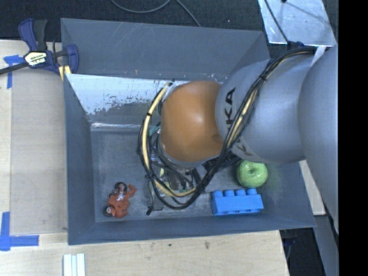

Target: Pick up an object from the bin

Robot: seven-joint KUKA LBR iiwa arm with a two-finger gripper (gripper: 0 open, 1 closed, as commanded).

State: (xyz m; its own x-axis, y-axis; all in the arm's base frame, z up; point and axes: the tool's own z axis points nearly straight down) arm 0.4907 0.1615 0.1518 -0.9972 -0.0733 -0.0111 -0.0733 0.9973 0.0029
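Grey sheet metal forms the bin (77,154), its walls sloping down to a flat floor that carries three loose things. Silver casing on the arm (276,114), which comes in from the right, bears black letters of which "KA" can be read; the rest curves away behind a bundle of black and yellow cables (150,125). Next to the casing sits the rounded orange cover (190,125). Under it the gripper (171,183) hangs low over the middle of the floor, toward the front wall. The cables and the cover crowd it so much that I cannot tell whether it is open or closed.

Nearest to it on the right lies a blue toy building brick (237,202) with a row of studs along its upper edge, flat on the floor near the front wall. A green apple (252,173) rests just behind the brick, close under the arm's casing. Toward the front left corner lies a small orange-red toy figure (119,200), apart from the gripper. A thin dark piece (150,209) shows just beside the gripper on the figure's side; it may be a cable end rather than a loose thing.
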